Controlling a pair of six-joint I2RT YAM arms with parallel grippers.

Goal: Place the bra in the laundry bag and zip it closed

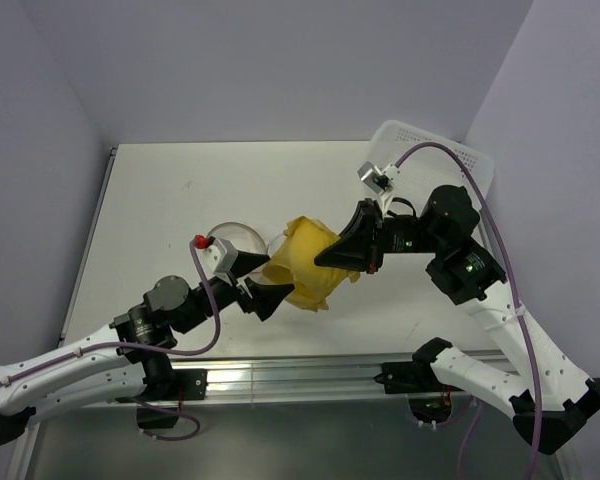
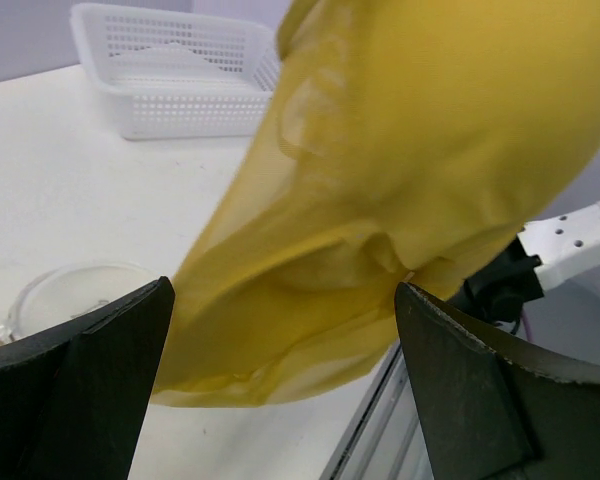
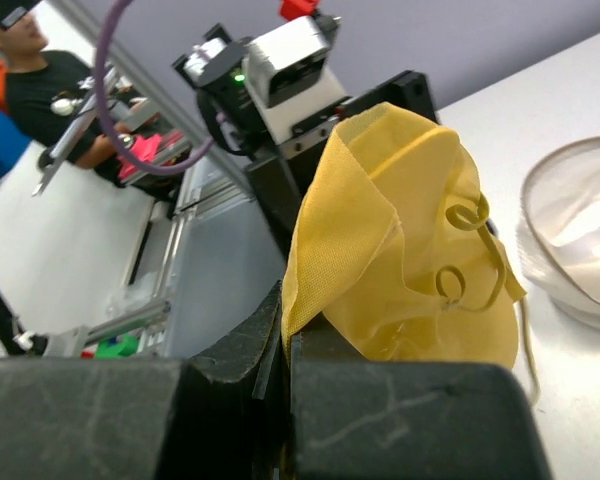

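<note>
Two arms reach in from the near edge of the table (image 1: 160, 200). The left gripper (image 1: 275, 278), nearest, has its jaws spread as wide as they go and holds nothing. The one bra (image 1: 305, 265) hangs bunched just in front of the gap between its fingers (image 2: 90, 370). The bra is lifted off the table near the middle, and a fold of it is pinched in the right gripper (image 1: 322, 260), whose fingers (image 3: 250, 340) are pressed tight together on the fabric.

Just beyond the left gripper, to the left of the bra, lies the single round laundry bag (image 1: 235, 236), partly hidden by that gripper. At the far right stands one white perforated basket (image 1: 435, 140), with the right arm crossing in front of it.
</note>
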